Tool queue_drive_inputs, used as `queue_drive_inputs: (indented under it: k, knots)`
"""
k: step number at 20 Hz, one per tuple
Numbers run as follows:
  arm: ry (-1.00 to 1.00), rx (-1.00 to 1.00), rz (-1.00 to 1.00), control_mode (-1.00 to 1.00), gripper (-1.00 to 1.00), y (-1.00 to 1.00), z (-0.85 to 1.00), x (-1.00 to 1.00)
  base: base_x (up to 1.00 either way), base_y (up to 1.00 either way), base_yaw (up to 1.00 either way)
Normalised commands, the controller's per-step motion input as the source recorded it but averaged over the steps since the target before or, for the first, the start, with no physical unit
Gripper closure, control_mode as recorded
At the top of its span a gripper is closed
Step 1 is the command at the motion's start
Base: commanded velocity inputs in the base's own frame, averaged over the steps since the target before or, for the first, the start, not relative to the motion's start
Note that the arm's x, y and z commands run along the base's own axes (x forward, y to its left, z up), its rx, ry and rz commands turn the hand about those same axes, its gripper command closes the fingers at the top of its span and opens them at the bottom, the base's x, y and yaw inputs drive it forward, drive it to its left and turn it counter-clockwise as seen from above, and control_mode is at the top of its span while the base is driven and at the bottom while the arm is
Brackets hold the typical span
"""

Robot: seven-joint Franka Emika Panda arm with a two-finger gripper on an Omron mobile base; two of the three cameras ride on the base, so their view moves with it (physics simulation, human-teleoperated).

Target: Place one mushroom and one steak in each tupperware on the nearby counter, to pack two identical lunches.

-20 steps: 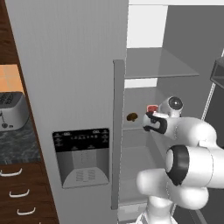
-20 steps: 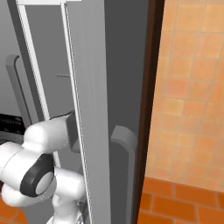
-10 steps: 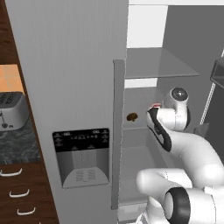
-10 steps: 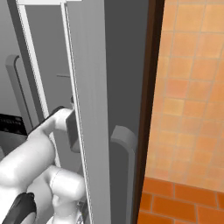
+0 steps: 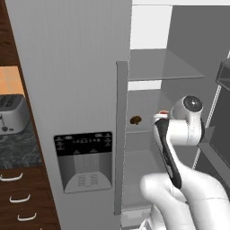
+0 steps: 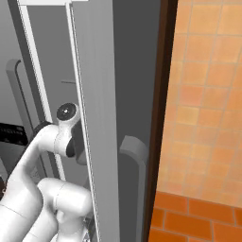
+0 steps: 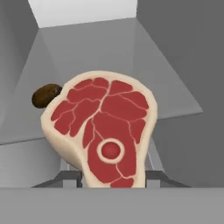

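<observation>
Hand view: steak (image 7: 104,133) upright, my gripper (image 7: 113,177) clamped on its lower edge, lifted off fridge shelf (image 7: 87,65) for carrying out; mushroom (image 7: 46,95) remains near shelf's left edge.

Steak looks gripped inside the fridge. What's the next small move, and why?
Probably draw the hand straight back out of the fridge. In the hand view the steak stands upright between the gripper tips, apparently held, with the mushroom on the shelf behind it. The door edge stands close on the left, so keep the retreat straight.
</observation>
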Motion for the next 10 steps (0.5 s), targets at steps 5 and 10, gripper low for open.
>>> queue_drive_inputs:
  k: [5,10]
  knots:
    - [-0.04,0.00,-0.09,-1.00,1.00,0.31,0.12,-0.97,0.00,0.00,0.00]
    - [0.00,0.00,0.00,-1.00,1.00,0.14,0.41,-0.82,0.00,0.00,0.00]
